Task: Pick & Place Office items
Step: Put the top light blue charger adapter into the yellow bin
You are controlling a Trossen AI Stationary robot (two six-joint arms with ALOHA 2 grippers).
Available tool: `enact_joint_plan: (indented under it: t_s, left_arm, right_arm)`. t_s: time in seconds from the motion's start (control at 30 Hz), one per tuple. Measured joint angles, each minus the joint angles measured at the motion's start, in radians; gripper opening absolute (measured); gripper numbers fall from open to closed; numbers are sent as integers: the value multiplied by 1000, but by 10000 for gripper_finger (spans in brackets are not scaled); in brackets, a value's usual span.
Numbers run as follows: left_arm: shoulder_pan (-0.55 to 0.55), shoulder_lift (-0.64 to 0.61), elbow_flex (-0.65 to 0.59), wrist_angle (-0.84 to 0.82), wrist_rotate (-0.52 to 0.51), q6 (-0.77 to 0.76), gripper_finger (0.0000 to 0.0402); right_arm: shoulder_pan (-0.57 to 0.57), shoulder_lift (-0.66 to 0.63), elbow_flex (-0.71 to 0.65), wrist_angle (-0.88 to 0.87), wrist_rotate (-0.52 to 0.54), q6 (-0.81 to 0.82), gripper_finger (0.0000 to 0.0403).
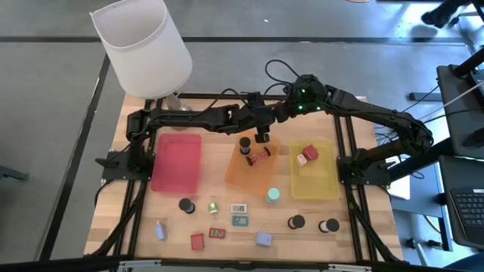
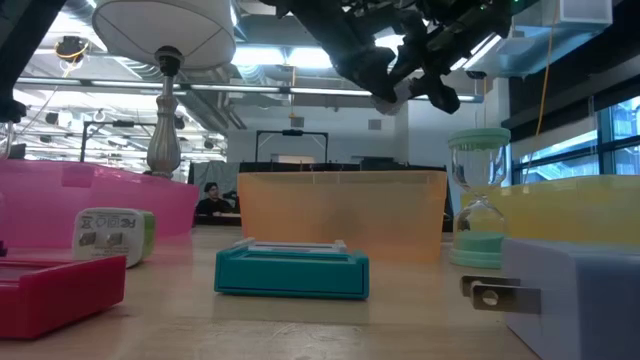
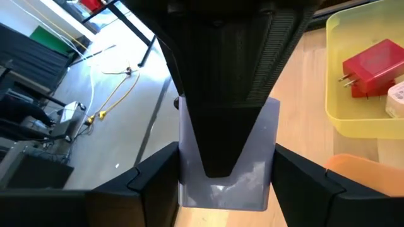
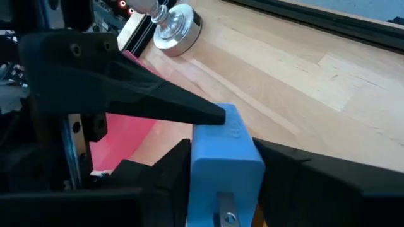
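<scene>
- Pinching a lavender block (image 3: 227, 135), the left gripper (image 3: 224, 189) has its fingers (image 3: 158, 183) pressed against the block's two sides.
- The right gripper (image 4: 221, 183) is clamped on the same block (image 4: 227, 157) from the opposite end, its fingers (image 4: 315, 180) tight on it.
- The two grippers meet nose to nose in the air; one of the left gripper's fingers (image 4: 126, 88) touches the block's top edge in the right wrist view.
- Directly below the pair lies an orange tray (image 1: 253, 177), holding a black roll (image 1: 246, 143) and a small red item (image 1: 261, 156).
- To the right gripper's side of the pair sits a yellow tray (image 1: 314, 185) with a red block (image 1: 308, 155) in it.
- To the left gripper's side is a pink tray (image 1: 175, 162).
- Behind the left arm stands a lamp (image 1: 144, 41).
- Nearer the table's front edge than the grippers, well apart from them, loose items lie on the wood: a teal round one (image 1: 273, 195), three black rolls (image 1: 296, 222), two more lavender blocks (image 1: 263, 239), a red piece (image 1: 197, 242) and small flat rectangles (image 1: 240, 208).
</scene>
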Motion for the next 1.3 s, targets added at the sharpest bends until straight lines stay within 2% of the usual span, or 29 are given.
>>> enact_joint_plan:
  t_s: [0.23,0.43,0.57,0.73,0.87,1.0,1.3]
  left_arm:
    - [-2,-4,1,11,-23,-8,248]
    - [-1,-6,1,10,-54,-77,264]
    - [-2,-6,1,-25,-93,-137,266]
    - [5,-6,1,-131,-116,-237,267]
    - [21,-6,1,-227,-119,-300,267]
    - [43,-6,1,-300,-119,-339,267]
    - [93,-6,1,-436,-115,-372,267]
  right_arm:
    - [-5,3,-5,-26,26,-31,125]
    - [-72,1,-5,-77,15,-67,125]
    - [-117,-30,-4,-226,-7,-119,125]
    - [-125,-94,-3,-500,-13,-169,124]
    - [-85,-130,-3,-723,14,-164,130]
    - [-3,-138,-4,-880,42,-83,128]
    - [230,-148,-120,-871,7,178,129]
